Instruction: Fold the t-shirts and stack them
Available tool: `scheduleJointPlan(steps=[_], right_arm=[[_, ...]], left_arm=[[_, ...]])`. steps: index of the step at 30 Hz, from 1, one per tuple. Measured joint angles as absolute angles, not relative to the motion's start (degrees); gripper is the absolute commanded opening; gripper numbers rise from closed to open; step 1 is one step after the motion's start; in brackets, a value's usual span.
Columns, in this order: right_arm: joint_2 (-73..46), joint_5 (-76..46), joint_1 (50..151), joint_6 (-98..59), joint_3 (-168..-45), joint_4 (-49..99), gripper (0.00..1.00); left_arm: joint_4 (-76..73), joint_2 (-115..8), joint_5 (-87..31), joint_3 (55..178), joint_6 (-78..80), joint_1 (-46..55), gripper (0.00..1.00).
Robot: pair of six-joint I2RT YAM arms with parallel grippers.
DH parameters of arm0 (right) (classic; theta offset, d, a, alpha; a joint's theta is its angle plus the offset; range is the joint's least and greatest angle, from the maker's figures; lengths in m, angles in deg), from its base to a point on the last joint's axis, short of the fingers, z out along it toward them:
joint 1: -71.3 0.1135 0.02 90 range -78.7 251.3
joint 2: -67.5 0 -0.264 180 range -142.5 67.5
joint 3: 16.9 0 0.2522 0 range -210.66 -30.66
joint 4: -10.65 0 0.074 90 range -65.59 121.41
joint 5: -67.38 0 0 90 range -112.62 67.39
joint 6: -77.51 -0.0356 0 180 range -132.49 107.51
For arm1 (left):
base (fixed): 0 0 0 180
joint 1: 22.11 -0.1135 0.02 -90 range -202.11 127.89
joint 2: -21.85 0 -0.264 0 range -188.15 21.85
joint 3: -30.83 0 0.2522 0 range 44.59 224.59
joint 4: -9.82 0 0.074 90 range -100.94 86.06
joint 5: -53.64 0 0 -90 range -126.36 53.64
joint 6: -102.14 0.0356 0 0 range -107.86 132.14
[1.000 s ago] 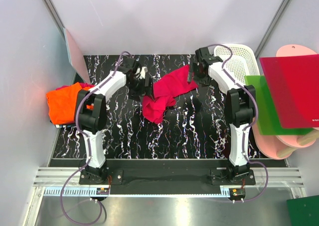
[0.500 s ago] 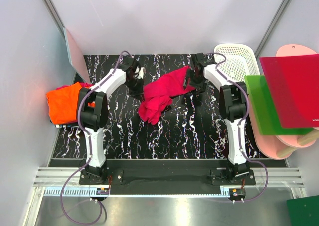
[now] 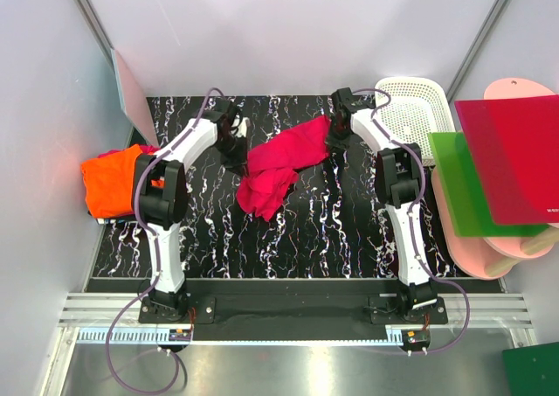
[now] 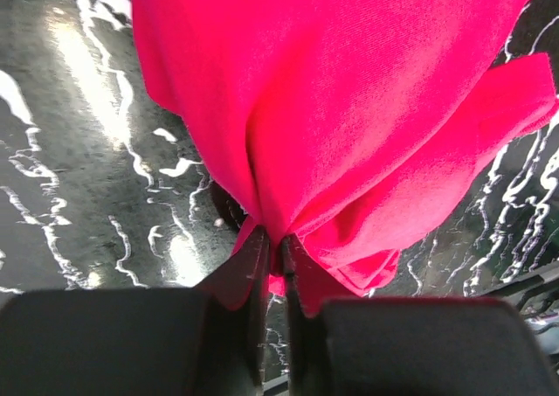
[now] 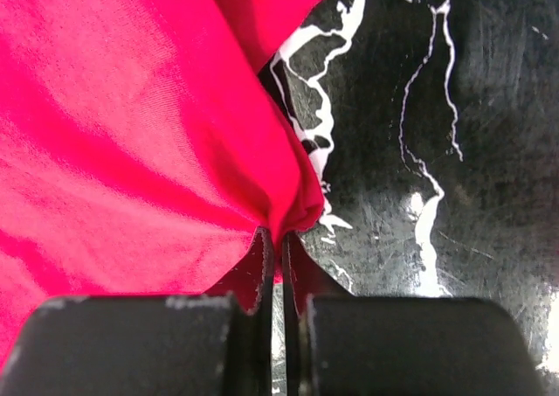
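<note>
Left wrist view has the left fingers (image 4: 246, 278) pinched narrow on a gathered fold of the crimson-pink soft cloth t-shirt (image 4: 349, 107). The cloth fans out ahead of the tips and a loose lobe bulges to their right. Right wrist view shows the right fingers (image 5: 249, 282) nipped almost together on a small peak of the shirt's edge. Red cloth spreads ahead and to their left, and the bare black white-veined worktop (image 5: 454, 151) lies to their right.

From above, the shirt spans between the two pairs of fingers, with a crumpled mass sagging just to the right of the left ones. The bright orange cloth t-shirt (image 3: 109, 182) lies bunched well apart, out beyond the left fingers.

Both holds look thin, so a hard pull apart could slide the peak out of the right fingers. Neither pinch is clearly on a matching corner, so the shirt may spread twisted. The crumpled mass could also drag on the worktop and fold under itself.
</note>
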State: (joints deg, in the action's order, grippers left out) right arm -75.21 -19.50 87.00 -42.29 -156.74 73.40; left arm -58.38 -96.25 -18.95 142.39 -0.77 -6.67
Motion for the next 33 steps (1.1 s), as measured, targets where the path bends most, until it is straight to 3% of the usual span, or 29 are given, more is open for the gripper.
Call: scheduleJointPlan(steps=[2,3,5,11,18,25,33], right_arm=[[-74.95,-20.11,87.20,-42.07,-156.74,73.75,0.00],[-74.71,-20.20,87.26,-41.92,-156.74,73.86,0.00],[-73.49,-20.44,87.37,-41.44,-156.74,74.08,0.00],[-65.16,-20.64,87.41,-40.28,-159.12,73.60,0.00],[-60.07,-20.55,87.44,-40.54,-171.51,70.65,0.00],[-67.00,-20.64,87.44,-41.29,-184.74,67.15,0.00],[-76.39,-20.57,87.44,-41.70,-181.87,67.53,0.00]], left_arm=[[-59.41,-96.25,-20.17,143.66,-0.27,-6.97,0.41],[-59.69,-96.25,-20.57,144.10,0.06,-7.32,0.71],[-60.65,-96.25,-22.14,145.82,0.41,-8.15,0.99],[-62.34,-96.25,-26.75,152.03,-0.18,-11.85,0.99],[-60.11,-95.14,-18.75,153.34,0.11,-10.89,0.95],[-59.56,-95.12,-10.27,151.44,3.34,-1.55,0.99],[-60.39,-96.43,-8.94,149.21,3.47,1.94,0.99]])
